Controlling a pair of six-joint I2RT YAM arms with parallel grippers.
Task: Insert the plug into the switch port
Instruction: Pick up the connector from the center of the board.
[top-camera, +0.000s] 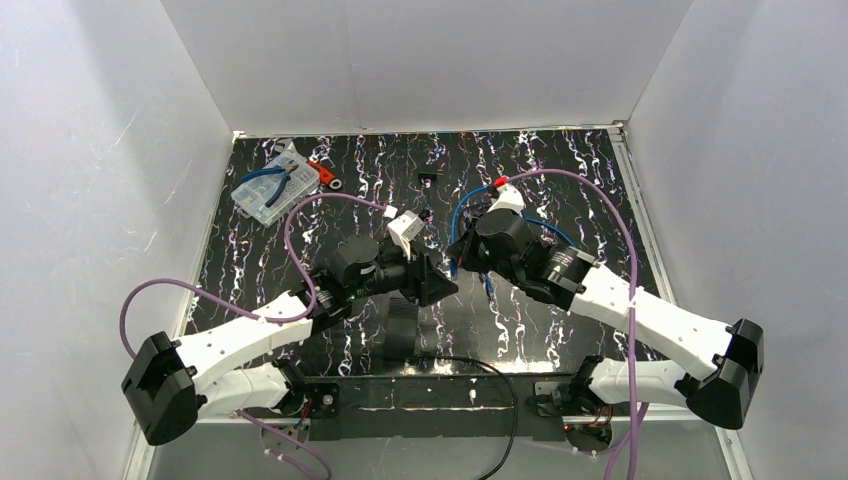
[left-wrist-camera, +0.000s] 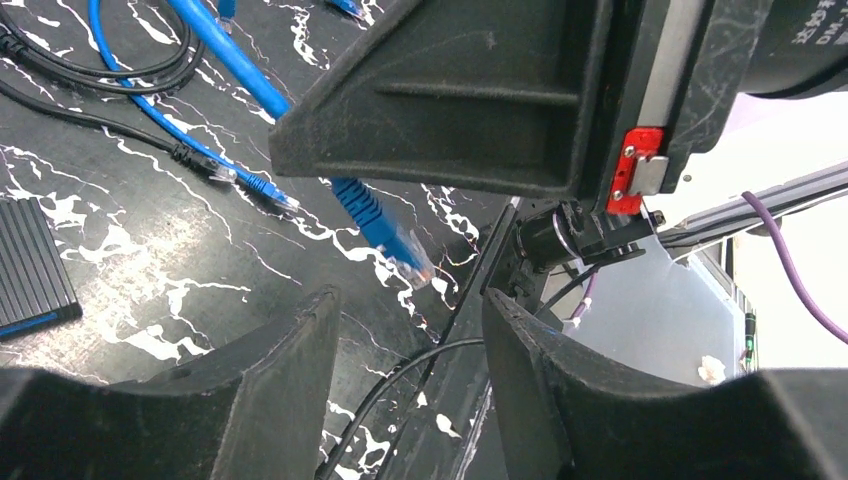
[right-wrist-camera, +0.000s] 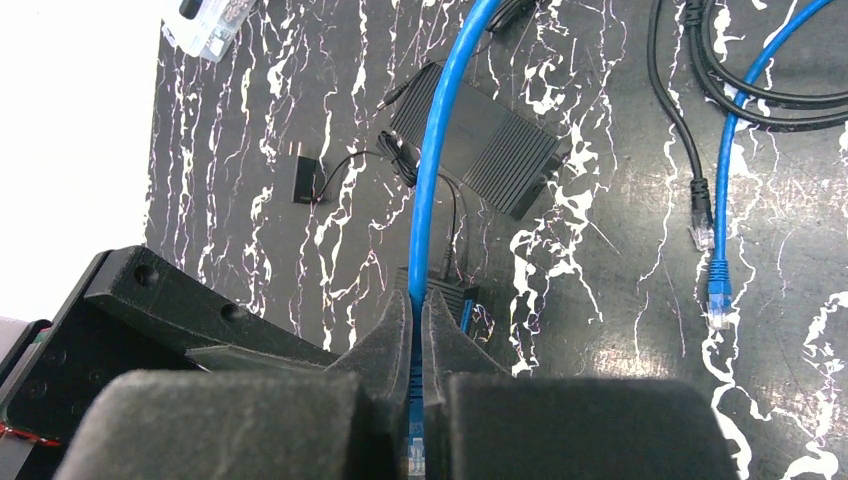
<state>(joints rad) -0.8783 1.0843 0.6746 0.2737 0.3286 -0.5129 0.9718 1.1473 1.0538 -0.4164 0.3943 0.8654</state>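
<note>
My right gripper (right-wrist-camera: 416, 310) (top-camera: 470, 262) is shut on the blue cable (right-wrist-camera: 430, 170) just behind its clear plug. The plug (right-wrist-camera: 413, 455) sticks out free past the fingers' edge. In the left wrist view the plug (left-wrist-camera: 412, 260) sticks out below the right gripper's black finger (left-wrist-camera: 450, 100), above the table. My left gripper (left-wrist-camera: 410, 300) (top-camera: 440, 287) is open with nothing between its fingers, its tips just short of the plug. The switch (top-camera: 400, 325), a black ribbed box with a blue edge (left-wrist-camera: 30, 265), lies near the front. Its ports do not show.
A larger black ribbed box (right-wrist-camera: 480, 150) lies beyond the right fingers, with a thin wire to a small black block (right-wrist-camera: 305, 180). Loose blue (right-wrist-camera: 718, 300) and black (right-wrist-camera: 703, 235) cable ends lie at the right. A clear case with pliers (top-camera: 270, 190) sits at the back left.
</note>
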